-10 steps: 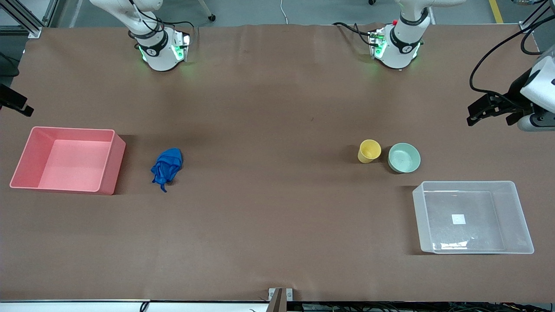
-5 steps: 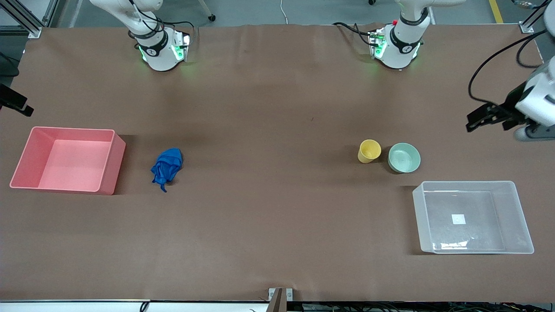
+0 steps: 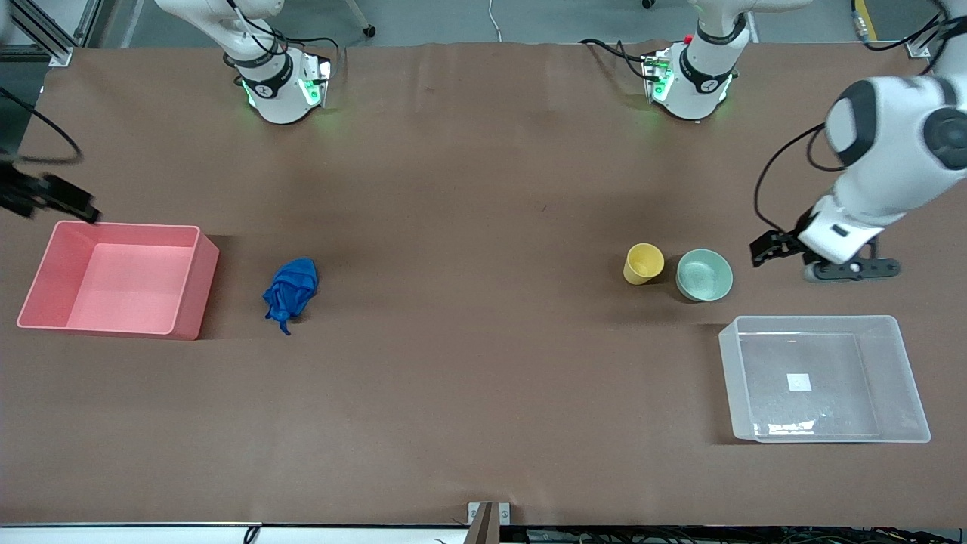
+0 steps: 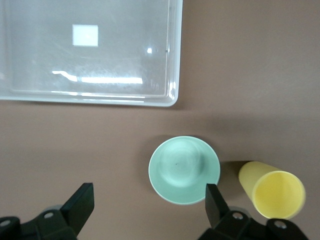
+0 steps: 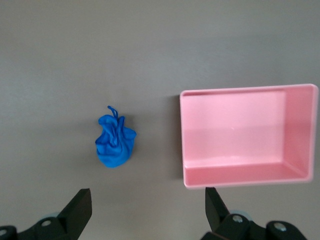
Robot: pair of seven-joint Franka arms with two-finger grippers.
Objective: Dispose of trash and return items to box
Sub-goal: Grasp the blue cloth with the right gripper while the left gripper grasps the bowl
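From my station I see the left pincer [image 3: 759,251] hanging with its fingers spread wide and nothing between them, over bare worktop [image 3: 483,378] just beside the bowl [image 3: 704,275], toward the left arm's end. In the left wrist view the bowl [image 4: 184,170] lies close to one fingertip, the yellow cup [image 4: 274,191] just past it, and the clear box [image 4: 90,50] is well apart from both fingers.

On the front camera the cup [image 3: 643,264] stands just beside the bowl, toward the right arm's end of it. The box [image 3: 823,378], with its white label [image 3: 799,382], sits nearer to the front camera than both.

The right pincer [image 3: 68,202] is up by the pink bin [image 3: 121,278], at its rim away from the front camera, also released and holding nothing. Its wrist view shows the blue trash [image 5: 115,141] well away from the fingers and the pink bin's edge right at one fingertip. The trash [image 3: 290,293] lies on the worktop near the bin, not touching it.
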